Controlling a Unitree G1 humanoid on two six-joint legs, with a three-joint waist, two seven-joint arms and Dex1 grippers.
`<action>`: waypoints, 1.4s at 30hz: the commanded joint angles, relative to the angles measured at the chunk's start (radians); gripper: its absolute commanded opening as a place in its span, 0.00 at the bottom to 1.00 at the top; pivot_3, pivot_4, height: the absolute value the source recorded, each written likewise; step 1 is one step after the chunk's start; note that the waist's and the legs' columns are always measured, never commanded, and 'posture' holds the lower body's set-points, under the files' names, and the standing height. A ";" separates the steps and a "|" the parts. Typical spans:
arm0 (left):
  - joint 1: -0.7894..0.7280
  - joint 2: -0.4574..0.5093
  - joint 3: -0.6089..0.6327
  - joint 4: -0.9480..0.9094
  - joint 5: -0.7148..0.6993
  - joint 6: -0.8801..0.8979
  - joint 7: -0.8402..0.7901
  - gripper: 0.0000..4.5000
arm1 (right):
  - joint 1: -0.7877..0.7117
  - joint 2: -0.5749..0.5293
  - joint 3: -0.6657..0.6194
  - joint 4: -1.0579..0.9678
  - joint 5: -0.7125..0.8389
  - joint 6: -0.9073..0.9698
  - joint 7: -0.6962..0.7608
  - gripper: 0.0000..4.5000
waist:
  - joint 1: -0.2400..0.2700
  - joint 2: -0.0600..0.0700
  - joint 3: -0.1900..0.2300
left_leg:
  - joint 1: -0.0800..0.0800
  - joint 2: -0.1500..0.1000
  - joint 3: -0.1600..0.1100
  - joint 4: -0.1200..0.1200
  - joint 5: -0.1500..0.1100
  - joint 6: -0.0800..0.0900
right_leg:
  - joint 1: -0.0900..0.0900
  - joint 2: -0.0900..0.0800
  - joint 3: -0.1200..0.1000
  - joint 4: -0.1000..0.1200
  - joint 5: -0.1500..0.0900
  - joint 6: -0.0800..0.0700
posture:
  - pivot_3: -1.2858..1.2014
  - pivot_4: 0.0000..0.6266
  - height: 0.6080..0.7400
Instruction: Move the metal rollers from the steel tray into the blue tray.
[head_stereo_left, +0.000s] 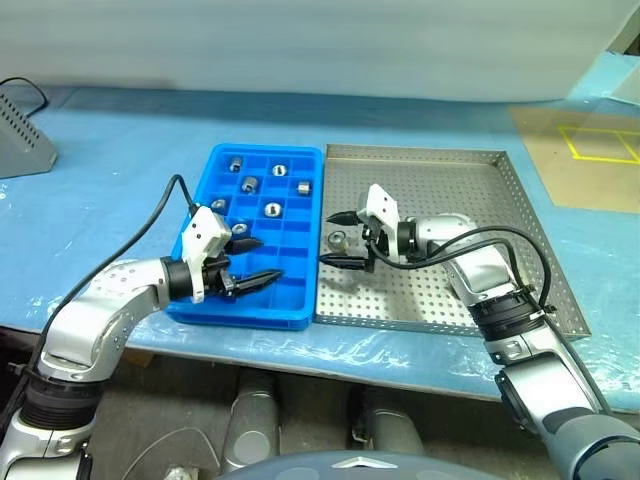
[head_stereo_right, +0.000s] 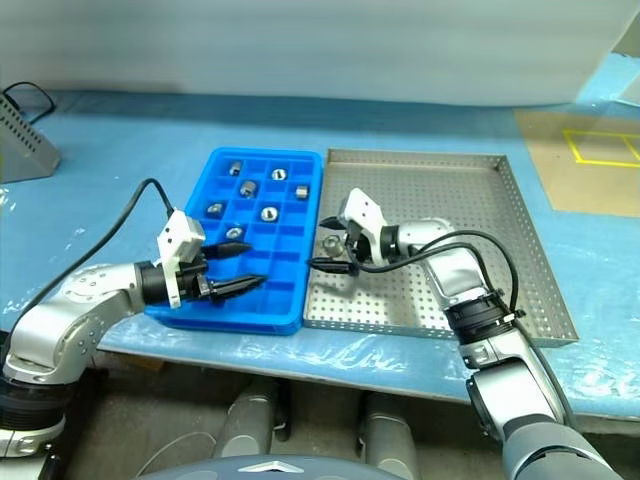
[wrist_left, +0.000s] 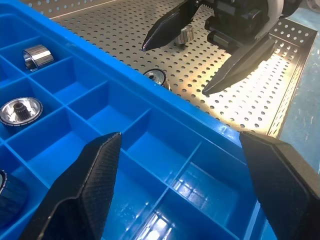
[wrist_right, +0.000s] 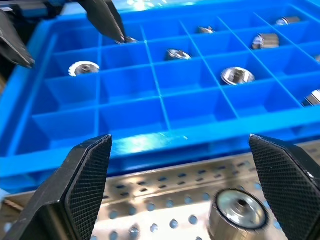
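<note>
Right wrist view: the right end effector (wrist_right: 180, 185), fingers spread wide and empty, hovers low over the steel tray (head_stereo_left: 480, 290) with one of the metal rollers (wrist_right: 239, 209) standing upright on the perforated floor between its fingertips, just beside the wall of the blue tray (head_stereo_left: 300, 310). Left eye view: the left end effector (head_stereo_left: 256, 262), likewise spread apart and holding nothing, hangs over the near compartments of the blue tray, where several more rollers already sit singly in the far cells. Both trays lie side by side, touching, on the blue-covered surface (head_stereo_left: 120, 140).
</note>
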 joint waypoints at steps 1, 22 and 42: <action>-0.020 -0.005 -0.010 -0.005 0.005 -0.015 0.003 0.89 | 0.021 0.013 -0.024 0.017 0.003 -0.013 -0.024 1.00 | 0.000 0.000 0.000 | 0.000 0.000 0.000 0.000 0.000 0.000 | 0.000 0.000 0.000 0.000 0.000 0.000 | 0.58 0.24 1.00; -0.010 -0.033 -0.065 -0.013 0.058 -0.035 0.055 0.89 | 0.043 0.091 -0.014 0.113 -0.086 -0.105 -0.130 1.00 | -0.005 0.000 0.000 | 0.000 0.000 0.000 0.000 0.000 0.000 | 0.000 0.000 0.000 0.001 0.000 0.000 | 0.58 0.24 1.00; -0.012 -0.025 -0.072 0.019 0.094 -0.041 0.039 0.91 | 0.066 0.101 -0.015 0.152 -0.086 -0.144 -0.109 0.56 | -0.004 0.000 0.000 | 0.001 0.000 0.000 0.001 0.000 0.000 | 0.000 0.000 0.000 0.002 0.000 0.000 | 0.57 0.24 1.00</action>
